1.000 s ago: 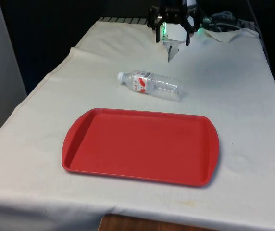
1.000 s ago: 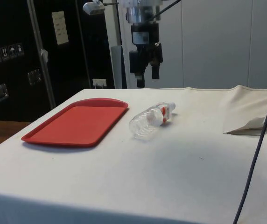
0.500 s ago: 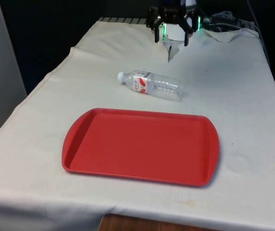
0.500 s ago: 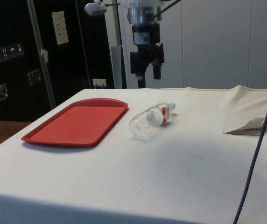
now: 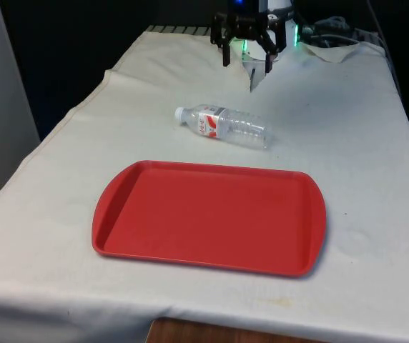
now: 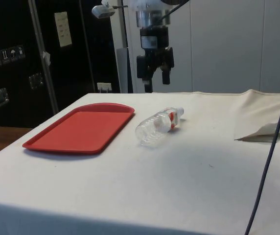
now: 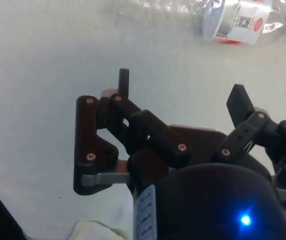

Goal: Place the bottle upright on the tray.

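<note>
Bottle (image 5: 223, 126) lies on its side on the tabletop (image 5: 347, 128), beyond the tray (image 5: 208, 216). My end effector (image 5: 246, 56) hovers above, spread wide, empty. An off-center pinch could roll it away.

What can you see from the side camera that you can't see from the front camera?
Only the side view has the dark cabinets behind the table.

Only the front view has the black curtain.

Both show the clear bottle lying on its side on the white cloth, off the red tray, with the open claw hanging above the table, holding nothing.
</note>
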